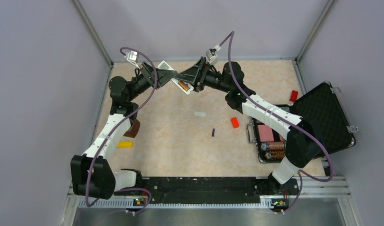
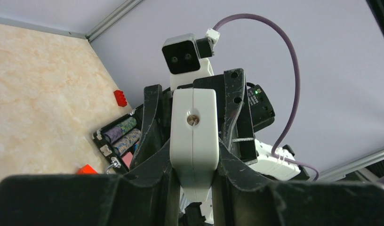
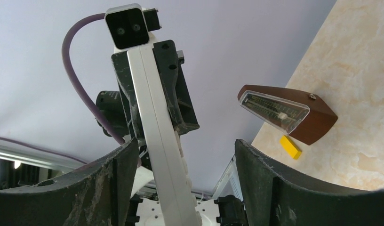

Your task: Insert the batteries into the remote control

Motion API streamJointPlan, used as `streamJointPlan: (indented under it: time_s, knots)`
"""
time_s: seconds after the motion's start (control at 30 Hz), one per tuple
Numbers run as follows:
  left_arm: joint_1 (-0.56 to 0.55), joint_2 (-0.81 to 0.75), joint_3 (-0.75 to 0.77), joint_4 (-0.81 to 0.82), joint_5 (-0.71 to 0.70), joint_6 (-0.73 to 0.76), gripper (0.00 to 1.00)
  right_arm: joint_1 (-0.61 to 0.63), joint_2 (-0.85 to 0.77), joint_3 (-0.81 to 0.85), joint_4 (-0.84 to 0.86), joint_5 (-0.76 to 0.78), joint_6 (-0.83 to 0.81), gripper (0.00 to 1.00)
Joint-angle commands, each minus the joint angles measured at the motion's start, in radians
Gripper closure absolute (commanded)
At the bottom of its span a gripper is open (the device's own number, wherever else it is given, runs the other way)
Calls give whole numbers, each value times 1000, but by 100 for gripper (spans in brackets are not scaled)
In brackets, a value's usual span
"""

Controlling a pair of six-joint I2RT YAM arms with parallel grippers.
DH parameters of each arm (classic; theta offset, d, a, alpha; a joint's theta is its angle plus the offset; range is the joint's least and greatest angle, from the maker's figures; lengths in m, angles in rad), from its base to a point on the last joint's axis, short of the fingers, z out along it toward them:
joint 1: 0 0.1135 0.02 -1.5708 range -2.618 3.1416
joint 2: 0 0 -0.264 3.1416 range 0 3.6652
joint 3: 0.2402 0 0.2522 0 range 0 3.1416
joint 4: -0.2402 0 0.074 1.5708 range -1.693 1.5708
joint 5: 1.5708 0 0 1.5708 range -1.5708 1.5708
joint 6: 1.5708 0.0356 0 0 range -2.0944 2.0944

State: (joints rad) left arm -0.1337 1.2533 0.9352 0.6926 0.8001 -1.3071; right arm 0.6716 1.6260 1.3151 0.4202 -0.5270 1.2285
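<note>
My left gripper [image 1: 167,75] is shut on the white remote control [image 1: 165,66] and holds it in the air over the far middle of the table. In the left wrist view the remote [image 2: 195,127] sits end-on, pinched between the fingers of the left gripper [image 2: 195,141]. An orange-brown battery [image 1: 183,86] shows in the remote's lower end. My right gripper [image 1: 191,78] is at that end. Its fingers are wide apart in the right wrist view [image 3: 185,143], with the remote [image 3: 157,127] edge-on between them. The dark purple battery [image 1: 213,133] lies on the table.
A small white plate [image 1: 200,114] and a red block [image 1: 235,122] lie mid-table. Another red block [image 1: 293,95] is at the right. An open black case [image 1: 322,117] holds poker chips [image 1: 274,146]. A brown metronome [image 3: 286,113] and a yellow bar [image 1: 125,144] sit at the left.
</note>
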Motion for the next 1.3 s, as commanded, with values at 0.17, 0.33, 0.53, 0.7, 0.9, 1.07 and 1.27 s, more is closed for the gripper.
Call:
streamJointPlan:
  time_s: [0.17, 0.33, 0.53, 0.7, 0.9, 1.07, 1.27]
  knots:
    - [-4, -46, 24, 10, 33, 99, 100, -12, -49, 8, 45, -27, 4, 27]
    - [-4, -44, 27, 14, 24, 98, 100, -18, -87, -34, 35, -22, -34, 32]
    - [-4, -40, 24, 19, 19, 91, 100, -20, -128, -91, 72, -7, -60, 38]
    - [-4, -37, 15, 25, 15, 82, 100, -19, -124, -90, 83, -8, -61, 46]
    - [-4, -41, 8, 40, 8, 70, 100, -20, -113, -80, 54, -17, -74, 58]
    - [-10, -38, 6, 51, -1, 62, 100, -20, -98, -48, -3, -32, -99, 74]
    - [-19, -33, 9, 53, -17, 58, 100, -20, -86, -39, -43, -48, -134, 81]
